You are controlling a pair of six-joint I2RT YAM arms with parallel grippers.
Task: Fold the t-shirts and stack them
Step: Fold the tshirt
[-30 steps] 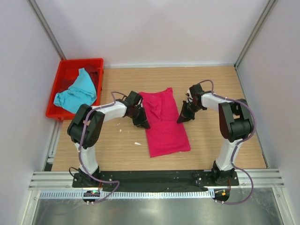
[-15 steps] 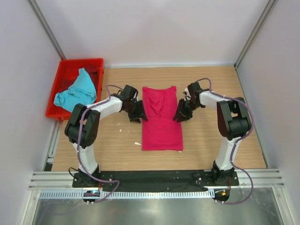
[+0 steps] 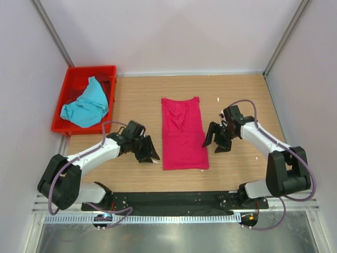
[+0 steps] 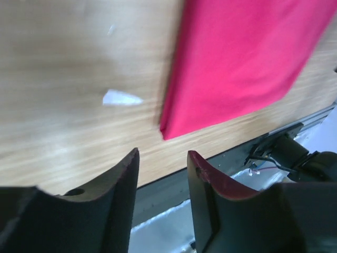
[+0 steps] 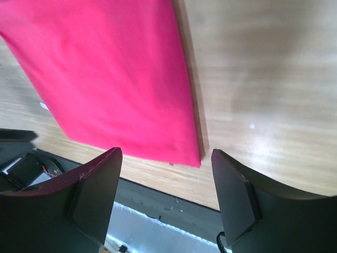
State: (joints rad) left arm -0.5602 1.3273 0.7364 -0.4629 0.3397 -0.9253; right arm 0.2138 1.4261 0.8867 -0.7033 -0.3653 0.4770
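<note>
The magenta-pink t-shirt (image 3: pixel 182 133) lies flat on the wooden table as a long narrow rectangle, neck end toward the back. The turquoise-blue t-shirt (image 3: pixel 84 105) sits crumpled in the red crate (image 3: pixel 108 71) at the back left. My left gripper (image 3: pixel 149 154) is open just left of the pink shirt's near left corner, holding nothing. In the left wrist view that pink shirt (image 4: pixel 242 58) is beyond the empty left gripper (image 4: pixel 163 155). My right gripper (image 3: pixel 215 144) is open beside the shirt's near right edge. In the right wrist view the pink shirt's (image 5: pixel 110 74) corner lies ahead of the right gripper (image 5: pixel 166 155).
A small white scrap (image 4: pixel 121 98) lies on the wood left of the pink shirt. The black base plate (image 3: pixel 174 199) and metal rail run along the table's near edge. White walls enclose the table on three sides.
Both grippers have opened, let go of the pink shirt and drawn back toward the near edge. The shirt went from skewed to lying straight and flat.
</note>
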